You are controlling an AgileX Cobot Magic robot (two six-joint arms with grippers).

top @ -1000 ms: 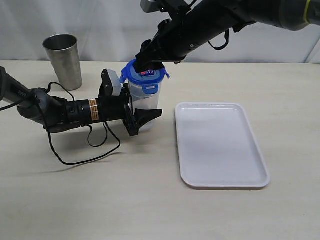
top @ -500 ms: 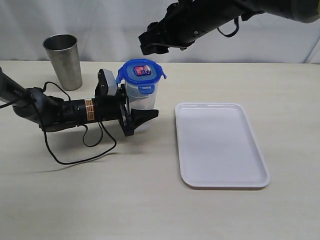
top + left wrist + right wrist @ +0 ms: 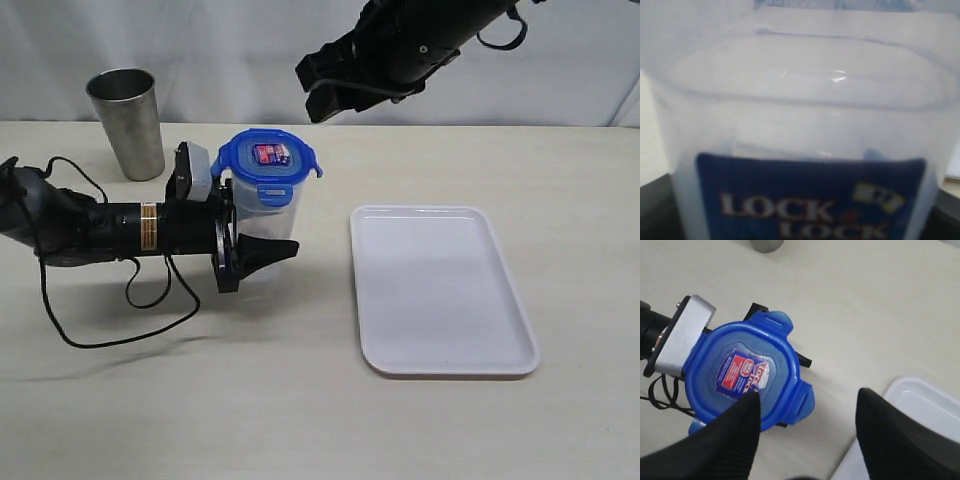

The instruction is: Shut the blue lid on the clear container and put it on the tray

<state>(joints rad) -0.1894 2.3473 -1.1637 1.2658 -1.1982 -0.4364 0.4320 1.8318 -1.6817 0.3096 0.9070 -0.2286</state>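
While in left gripper (image 3: 260,238), clear container (image 3: 272,214) upright, blue lid (image 3: 265,157) up.

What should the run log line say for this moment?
left gripper: shut on clear container | blue lid: on container, tabs flared | right gripper: open above lid, empty | tray: container not yet on it

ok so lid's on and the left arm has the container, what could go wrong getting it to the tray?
1. Tabs on the lid look flared out, not snapped; it may only rest on the container and come off in transit.
2. The left gripper holds the tall container low on its side; it could tilt or slip when lifted.
3. The tray has a raised rim; sliding instead of lifting could catch the base.
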